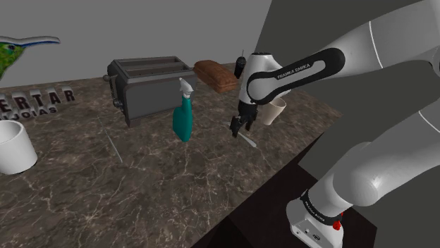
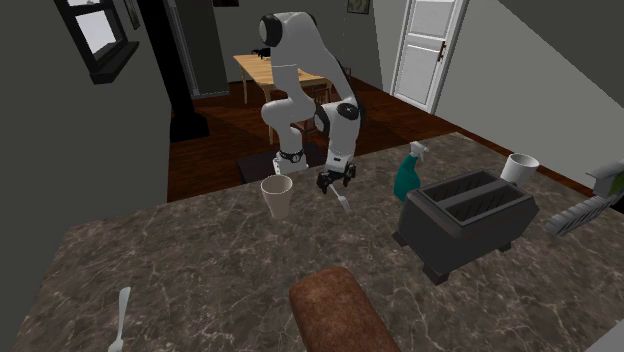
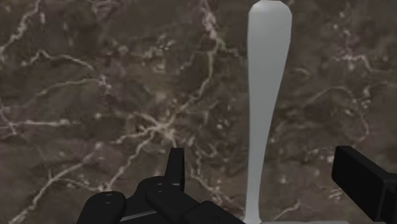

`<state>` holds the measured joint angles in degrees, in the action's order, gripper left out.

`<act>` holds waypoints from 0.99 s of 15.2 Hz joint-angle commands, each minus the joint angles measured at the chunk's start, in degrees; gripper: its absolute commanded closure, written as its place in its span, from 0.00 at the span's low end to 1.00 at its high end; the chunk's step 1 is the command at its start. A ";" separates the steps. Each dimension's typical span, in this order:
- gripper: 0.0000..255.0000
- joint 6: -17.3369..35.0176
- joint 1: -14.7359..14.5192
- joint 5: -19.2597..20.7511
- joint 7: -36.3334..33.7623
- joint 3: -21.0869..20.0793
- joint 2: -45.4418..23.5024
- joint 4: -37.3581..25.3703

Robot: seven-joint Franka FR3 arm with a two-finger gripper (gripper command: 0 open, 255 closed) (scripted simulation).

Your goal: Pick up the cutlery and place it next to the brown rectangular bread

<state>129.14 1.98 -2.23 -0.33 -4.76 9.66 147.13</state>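
Inspection of the current state, as I see it from the remote station.

The all-black gripper [image 1: 238, 128] hangs low over the dark brown, white-veined bench [image 1: 176, 190] and points down at it. In the wrist view its two fingers [image 3: 177, 167] stand wide apart and clasp nothing.

The pale grey-white piece of cutlery with a long flared handle [image 3: 267, 108] lies flat on the bench directly beneath the gripper. Its handle runs through the gap between the fingers and touches neither. Its working end is cut off at the picture's edge, so I cannot tell what kind of cutlery it is.

In the shoulder view the cutlery [image 1: 248, 139] shows as a short white strip just under the fingertips. A beige tapered cup [image 1: 271, 111] stands just beside it, on the shoulder view's right. A teal spray bottle [image 1: 183, 118] stands upright on the shoulder view's left of the gripper, in front of a dark grey two-slot toaster [image 1: 148, 88]. The brown rectangular loaf of bread [image 1: 215, 74] lies beyond the toaster's right end, well apart from the cutlery.

In the second exterior view the bread [image 2: 340, 310] lies in the near foreground. The cutlery [image 2: 344, 203] rests on the far part of the bench, near the cup [image 2: 277, 197]. A second pale utensil [image 2: 120, 315] lies at that view's lower left, well apart from the gripper [image 2: 333, 183].
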 commanded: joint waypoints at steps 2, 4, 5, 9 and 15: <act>0.00 0.50 -0.07 -0.04 -0.11 -0.08 -0.20 0.28; 0.00 0.50 -0.07 -0.04 -0.11 -0.08 -0.20 0.28; 0.00 0.50 -0.07 -0.04 -0.11 -0.08 -0.20 0.28; 1.00 0.50 -0.07 -0.04 -0.11 -0.08 -0.20 0.28; 1.00 0.49 -0.06 -0.04 -0.10 -0.08 -0.19 0.28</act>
<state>129.63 1.92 -2.28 -0.44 -4.84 9.46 147.42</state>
